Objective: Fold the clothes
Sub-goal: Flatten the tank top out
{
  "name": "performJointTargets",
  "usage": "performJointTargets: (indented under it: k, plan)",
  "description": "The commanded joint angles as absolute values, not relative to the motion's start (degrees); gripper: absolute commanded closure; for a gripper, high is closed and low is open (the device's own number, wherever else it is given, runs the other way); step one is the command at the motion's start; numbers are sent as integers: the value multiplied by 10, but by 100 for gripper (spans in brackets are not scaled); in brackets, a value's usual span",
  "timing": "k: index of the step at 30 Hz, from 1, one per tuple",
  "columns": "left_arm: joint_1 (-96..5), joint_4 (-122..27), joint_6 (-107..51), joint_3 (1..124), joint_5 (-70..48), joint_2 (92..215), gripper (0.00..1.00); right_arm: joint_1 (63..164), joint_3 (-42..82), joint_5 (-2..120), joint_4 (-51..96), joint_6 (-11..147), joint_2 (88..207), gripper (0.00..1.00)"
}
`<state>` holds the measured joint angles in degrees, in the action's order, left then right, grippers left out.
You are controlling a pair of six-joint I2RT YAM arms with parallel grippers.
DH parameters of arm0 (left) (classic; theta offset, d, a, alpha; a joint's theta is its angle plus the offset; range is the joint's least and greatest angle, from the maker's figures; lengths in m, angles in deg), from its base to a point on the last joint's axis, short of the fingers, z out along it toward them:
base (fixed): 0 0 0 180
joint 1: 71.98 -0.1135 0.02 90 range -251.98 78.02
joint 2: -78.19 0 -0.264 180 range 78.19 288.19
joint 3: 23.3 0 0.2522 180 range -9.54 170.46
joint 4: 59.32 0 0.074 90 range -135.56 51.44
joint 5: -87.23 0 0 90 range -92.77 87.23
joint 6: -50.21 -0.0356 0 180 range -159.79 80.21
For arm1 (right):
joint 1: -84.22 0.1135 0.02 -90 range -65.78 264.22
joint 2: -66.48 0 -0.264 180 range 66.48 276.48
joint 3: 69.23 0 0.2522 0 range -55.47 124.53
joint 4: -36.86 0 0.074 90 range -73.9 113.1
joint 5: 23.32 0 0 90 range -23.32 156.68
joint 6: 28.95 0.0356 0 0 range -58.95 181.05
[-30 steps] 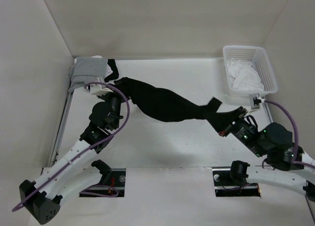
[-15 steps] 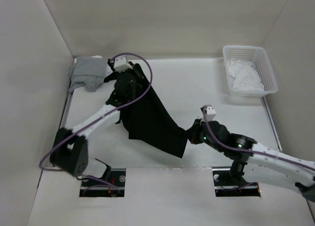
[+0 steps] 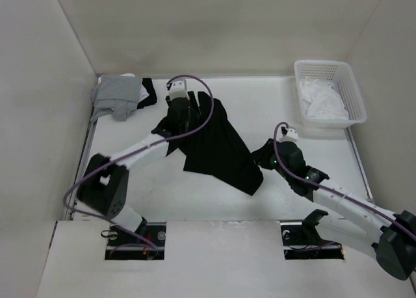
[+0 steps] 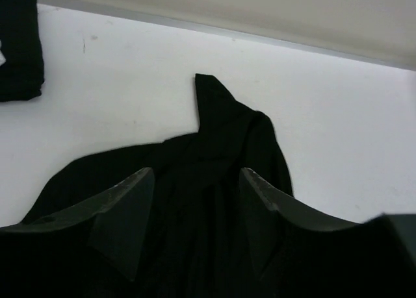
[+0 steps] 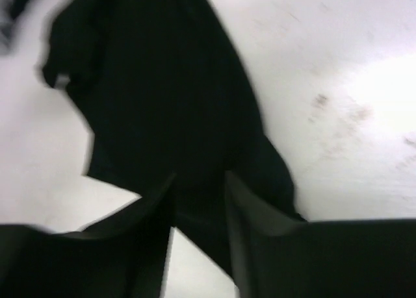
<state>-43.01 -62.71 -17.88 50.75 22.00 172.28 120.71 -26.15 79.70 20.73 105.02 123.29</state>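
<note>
My left claw (image 4: 196, 176) stands half open and my right claw (image 5: 199, 180) slightly open, empty; grasping the rumpled garment (image 3: 218, 145) may pinch two layers.

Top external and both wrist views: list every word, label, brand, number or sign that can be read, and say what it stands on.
No text can be read in any view.
Plain black sleeveless garment, light grey garment, white plastic basket, white cloth: no print visible.
Dark cutout at the left arm's base: small red specks, too small to read.
</note>
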Motion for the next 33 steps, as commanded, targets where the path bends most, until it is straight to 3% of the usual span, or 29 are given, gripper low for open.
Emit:
performJointTargets:
  k: [1,3,5,8,11,14,21,27,33]
  plan:
    - [-385,-667,-148,407,279,1585,57,1227,-282,810,249,1039,1181,75]
    - [-384,-663,-120,329,288,1542,77,1236,-295,799,243,1041,1164,98]
    - [-408,-649,-76,263,280,1514,90,1251,-302,789,245,1038,1160,100]
    - [-476,-645,15,202,219,1510,88,1272,-307,794,251,1040,1167,100]
    - [-538,-698,53,189,118,1554,71,1293,-307,797,256,1038,1181,97]
    - [-562,-742,72,200,66,1610,64,1308,-309,797,257,1036,1188,96]
    - [-566,-752,85,239,59,1702,64,1308,-320,796,274,1042,1193,94]
    - [-566,-759,100,246,72,1725,79,1308,-325,798,274,1043,1193,92]
    - [-561,-753,104,230,132,1696,78,1302,-346,806,263,1064,1177,72]
